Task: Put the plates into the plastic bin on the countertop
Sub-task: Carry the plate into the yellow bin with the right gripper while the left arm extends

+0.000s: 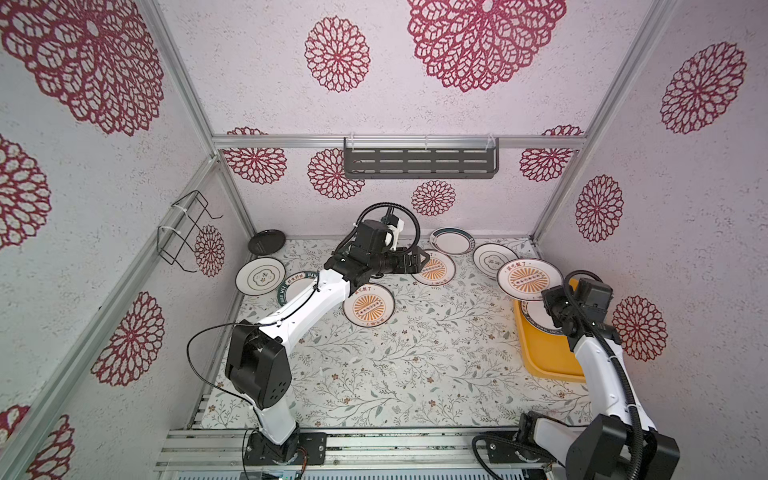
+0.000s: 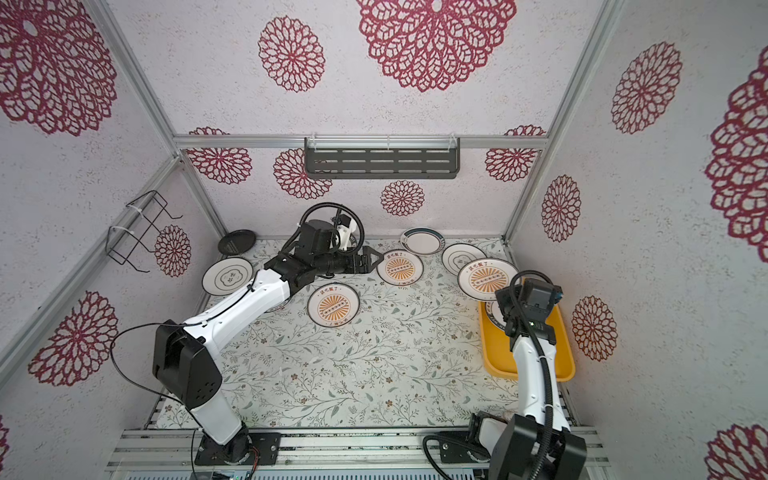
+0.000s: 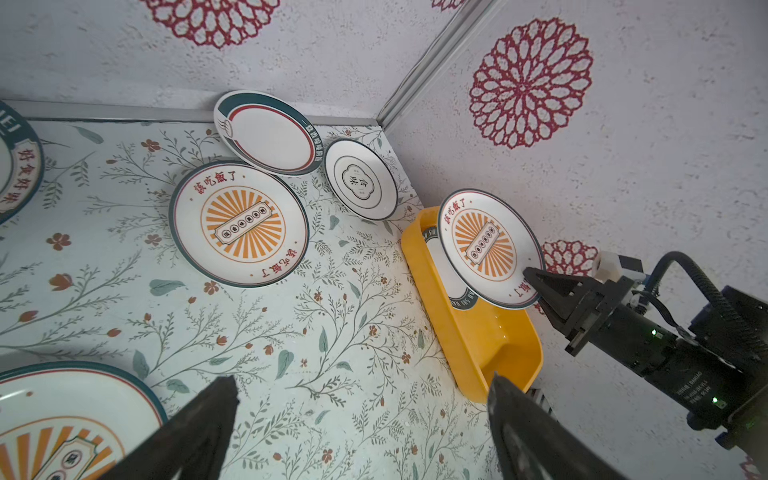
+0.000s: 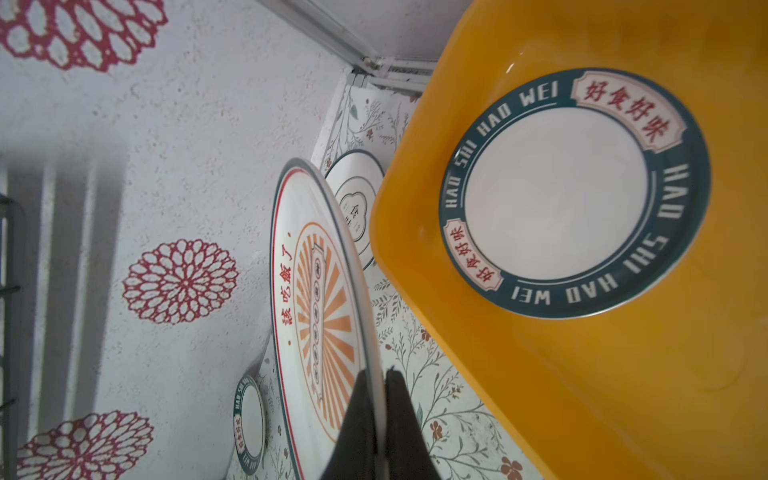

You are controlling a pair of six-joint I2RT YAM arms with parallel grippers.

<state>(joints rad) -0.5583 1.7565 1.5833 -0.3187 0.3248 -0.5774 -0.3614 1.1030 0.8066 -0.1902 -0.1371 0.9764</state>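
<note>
The near half of the plastic bin (image 1: 540, 355) lies bare. Its far end is taken by a teal-rimmed plate (image 4: 573, 195), and a sunburst plate (image 1: 525, 279) hangs tilted above that end, pinched at the rim by the right gripper (image 3: 536, 286). The countertop's (image 1: 415, 365) near and middle stretch is open, but plates (image 1: 453, 241) crowd the back edge and the left arm (image 1: 307, 303) slants across the left side.

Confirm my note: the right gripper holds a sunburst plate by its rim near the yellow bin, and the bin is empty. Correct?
Not quite. The bin is not empty: a teal-rimmed plate already lies flat in it, as the right wrist view shows. The rest stands: the right gripper holds a sunburst plate by its rim near the bin.
</note>
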